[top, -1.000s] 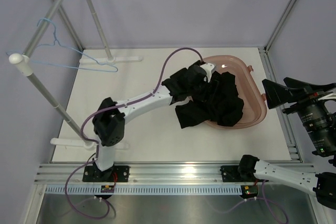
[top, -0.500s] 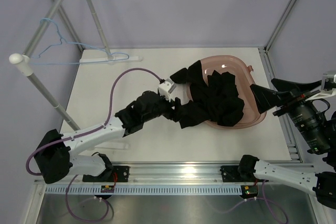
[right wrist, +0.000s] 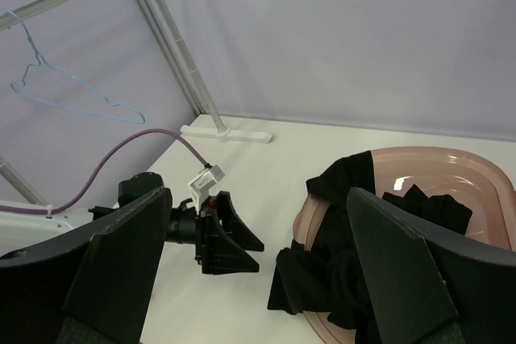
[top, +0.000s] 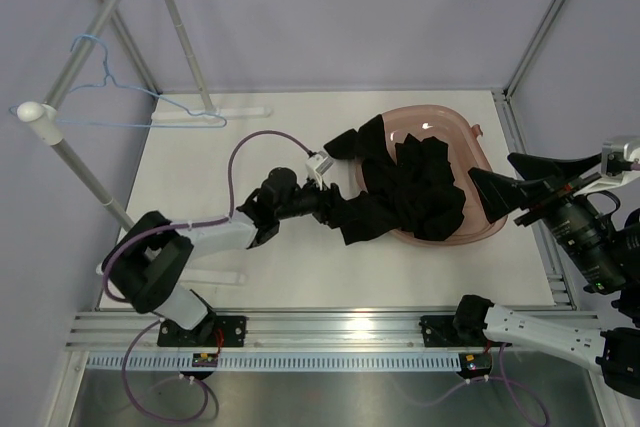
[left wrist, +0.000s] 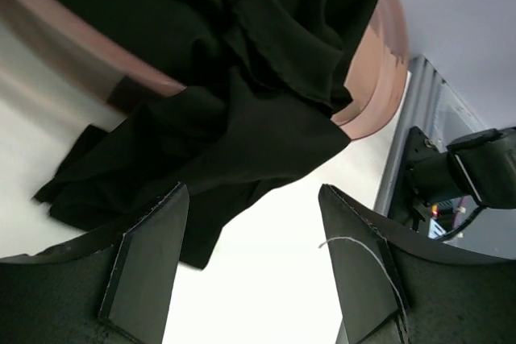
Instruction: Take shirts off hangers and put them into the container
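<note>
The black shirt [top: 410, 192] lies heaped in the pink container [top: 470, 137]. One fold spills over the near-left rim onto the table [left wrist: 201, 167]. My left gripper [top: 330, 207] hovers above the table right by the end of that fold, open, with only bare table between its fingers [left wrist: 149, 267]. In the right wrist view the left gripper [right wrist: 238, 243] points at the shirt [right wrist: 322, 279] with a small gap between them. My right gripper [top: 491, 167] hovers open and empty at the container's right side. The light-blue hanger [top: 120, 107] hangs bare on the rack pole.
The grey rack's poles [top: 80, 177] and white feet [top: 235, 112] stand along the left and back-left of the table. A metal frame rail [top: 530, 197] runs along the table's right edge beside the container.
My left gripper has left the container and drawn back left and slightly down. The shirt fold now hangs over the rim. The hanger sways slightly. My right gripper has shifted a little.
</note>
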You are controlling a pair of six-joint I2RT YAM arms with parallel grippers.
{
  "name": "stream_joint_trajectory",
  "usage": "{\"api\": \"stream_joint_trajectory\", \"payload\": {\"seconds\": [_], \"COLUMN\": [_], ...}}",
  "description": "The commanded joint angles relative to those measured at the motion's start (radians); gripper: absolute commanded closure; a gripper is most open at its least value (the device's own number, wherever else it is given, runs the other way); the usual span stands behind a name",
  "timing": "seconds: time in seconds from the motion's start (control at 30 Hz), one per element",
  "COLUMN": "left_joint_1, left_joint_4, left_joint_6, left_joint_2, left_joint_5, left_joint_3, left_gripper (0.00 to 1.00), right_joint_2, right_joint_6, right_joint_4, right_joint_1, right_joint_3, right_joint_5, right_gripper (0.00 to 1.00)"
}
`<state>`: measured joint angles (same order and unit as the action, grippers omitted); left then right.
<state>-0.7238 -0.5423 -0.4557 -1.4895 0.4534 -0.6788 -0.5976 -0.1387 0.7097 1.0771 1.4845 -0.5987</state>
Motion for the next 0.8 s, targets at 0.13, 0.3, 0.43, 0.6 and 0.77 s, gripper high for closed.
{"api": "stream_joint_trajectory", "payload": {"seconds": [0.13,0.3,0.43,0.6,0.77], "left_joint_1": [0.018,0.023,0.023,0.024,0.038], "left_joint_4": [-0.234,-0.186,-0.15,-0.114,0.002], "left_joint_6": [-0.041,-0.009,0.017,0.071,0.129], "left_joint_2": [-0.164,-0.213,-0.23,-0.17,-0.149], "left_joint_5": [0.183,0.176,0.163,0.099,0.036], "left_joint_3": [-0.08,-0.12,-0.139,-0.116,-0.136], "left_gripper": [0.3,0.3,0.29,0.29,0.28], "right_joint_2": [0.044,0.056,0.059,0.05,0.047], "right_joint_6": [0.027,0.031,0.034,0.034,0.031], "right_joint_4": [-0.006,0.002,0.001,-0.003,-0.01], "right_joint_1": [-0.002,-0.002,-0.002,0.0,-0.002], "right_joint_3": [-0.029,-0.032,-0.036,-0.038,-0.044], "right_joint_5": [0.03,0.024,0.023,0.036,0.046], "right_gripper": [0.0,0.01,0.01,0.01,0.01]}}
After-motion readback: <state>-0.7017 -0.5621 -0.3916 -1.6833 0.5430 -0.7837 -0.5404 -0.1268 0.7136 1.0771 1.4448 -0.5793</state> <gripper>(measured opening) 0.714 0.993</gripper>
